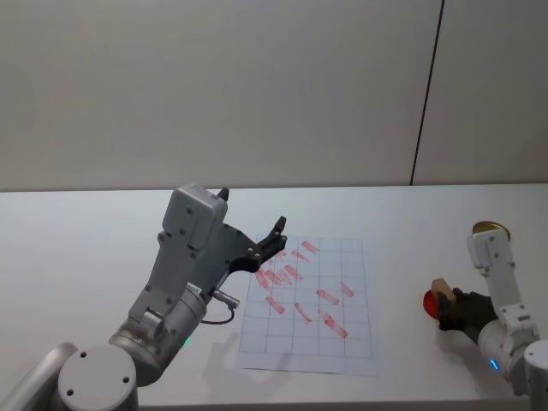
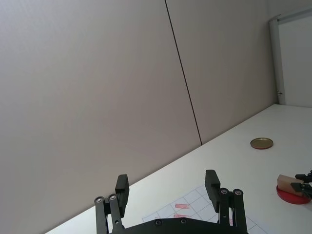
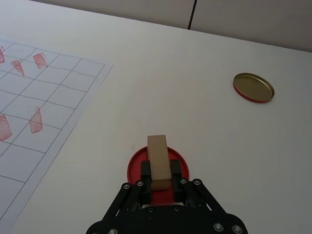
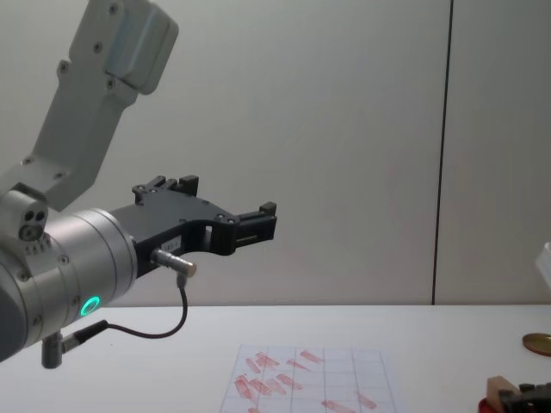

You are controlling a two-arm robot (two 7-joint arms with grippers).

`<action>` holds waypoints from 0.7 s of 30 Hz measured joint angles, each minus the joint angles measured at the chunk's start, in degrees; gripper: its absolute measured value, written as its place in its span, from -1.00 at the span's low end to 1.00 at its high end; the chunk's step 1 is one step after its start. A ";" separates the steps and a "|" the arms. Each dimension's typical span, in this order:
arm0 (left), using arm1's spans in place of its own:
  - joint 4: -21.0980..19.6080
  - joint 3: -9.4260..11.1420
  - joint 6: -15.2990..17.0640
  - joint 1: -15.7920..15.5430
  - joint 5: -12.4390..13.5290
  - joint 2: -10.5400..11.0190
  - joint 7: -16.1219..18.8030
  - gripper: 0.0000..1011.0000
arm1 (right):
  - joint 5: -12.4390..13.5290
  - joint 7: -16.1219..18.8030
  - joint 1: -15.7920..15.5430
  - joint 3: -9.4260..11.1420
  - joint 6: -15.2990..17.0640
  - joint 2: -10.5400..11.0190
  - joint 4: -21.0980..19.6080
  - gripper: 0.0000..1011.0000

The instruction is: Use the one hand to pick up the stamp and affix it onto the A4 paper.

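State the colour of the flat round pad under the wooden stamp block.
The flat round pad is red, clearest in the right wrist view.

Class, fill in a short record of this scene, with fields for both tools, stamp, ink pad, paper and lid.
working arm: right tool, shut on the light tan wooden stamp
stamp location: over the flat round red ink pad; contact unclear
paper: white gridded A4 paper, flat on the white table, many red stamp marks
idle arm: left tool, open, raised above the paper's left edge
extra: brass-coloured round lid, on the table apart from the pad
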 joint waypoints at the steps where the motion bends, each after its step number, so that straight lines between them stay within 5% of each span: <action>1: 0.00 0.00 0.00 0.00 0.00 0.00 0.00 0.96 | -0.07 -0.09 0.00 0.00 0.09 -0.01 0.02 -0.56; 21: 0.00 0.00 0.00 0.00 0.00 0.00 0.00 0.96 | 1.34 -0.96 -0.25 0.49 -1.35 -0.22 -1.78 -0.56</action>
